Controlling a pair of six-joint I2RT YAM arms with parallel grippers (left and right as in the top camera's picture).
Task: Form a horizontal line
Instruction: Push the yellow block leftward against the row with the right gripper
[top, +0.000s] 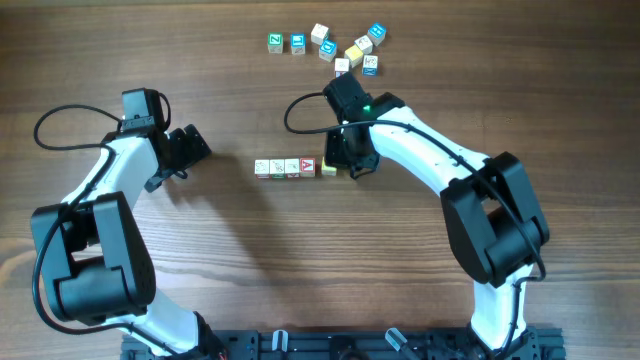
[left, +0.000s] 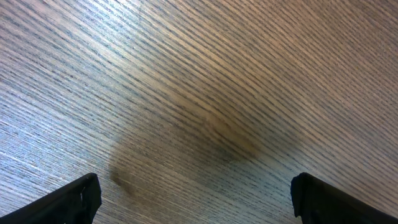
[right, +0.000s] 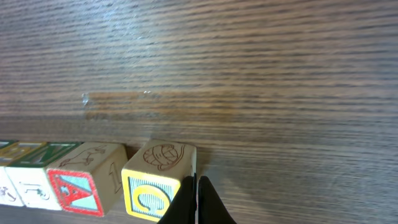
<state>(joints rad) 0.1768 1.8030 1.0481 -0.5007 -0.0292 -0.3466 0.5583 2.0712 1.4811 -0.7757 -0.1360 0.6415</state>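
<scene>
Shut and empty, my right jaws touch the yellow block (right: 148, 190) from outside, likely to push it flush with the row (top: 285, 167) (left jaws wide, idle above the desk (left: 199, 74)).

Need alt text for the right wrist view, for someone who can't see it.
The shut right hand sits against the right side of a yellow-bordered cube with a turtle on top, ending a row of letter cubes. Left of it is a red "A" cube, then green-marked ones, on a wooden table.
</scene>
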